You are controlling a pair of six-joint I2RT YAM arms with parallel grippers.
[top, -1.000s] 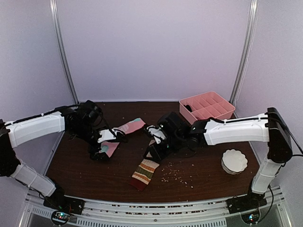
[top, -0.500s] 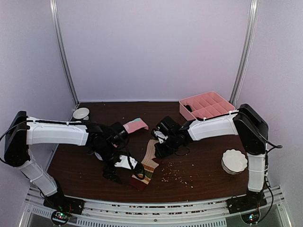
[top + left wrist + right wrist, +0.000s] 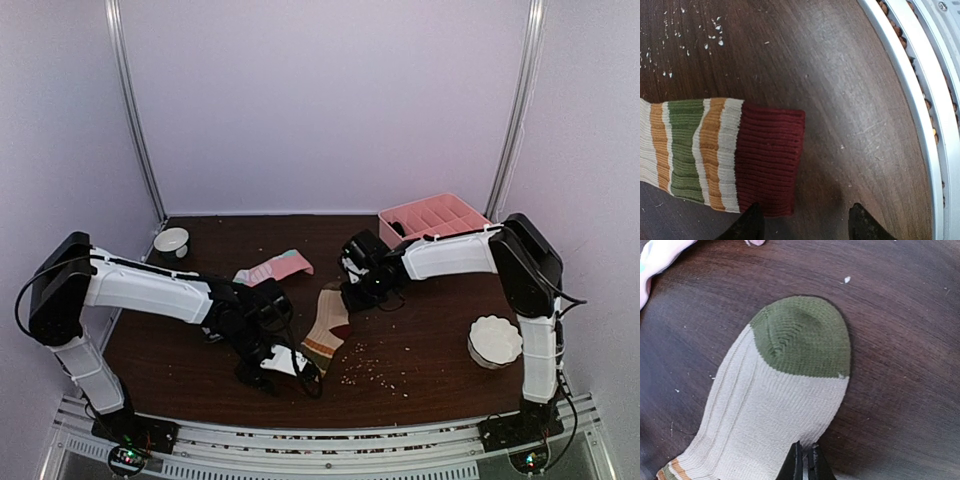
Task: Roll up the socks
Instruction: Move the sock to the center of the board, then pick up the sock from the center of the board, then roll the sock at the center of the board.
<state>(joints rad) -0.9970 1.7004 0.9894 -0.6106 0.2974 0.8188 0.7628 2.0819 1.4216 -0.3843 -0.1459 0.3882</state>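
Observation:
The beige sock (image 3: 325, 325) lies flat and stretched out at the table's middle, green toe to the back and maroon cuff to the front. My right gripper (image 3: 356, 290) is at the toe end. In the right wrist view it (image 3: 804, 464) is shut, pinching the beige edge just below the green toe (image 3: 800, 335). My left gripper (image 3: 287, 364) is by the cuff. In the left wrist view it (image 3: 807, 227) is open, low over the table beside the maroon cuff (image 3: 767, 160). The pink sock (image 3: 275, 268) with mint patches lies apart at the back left.
A pink divided tray (image 3: 437, 222) stands at the back right. A white fluted bowl (image 3: 495, 340) is at the right and a small white bowl (image 3: 171, 240) at the back left. Crumbs (image 3: 370, 370) lie near the sock. The table's metal front rail (image 3: 920, 100) is close to my left gripper.
My left arm left the pink sock and swung forward to the beige sock's cuff. My right gripper moved back and right, and the beige sock now lies straighter and farther back.

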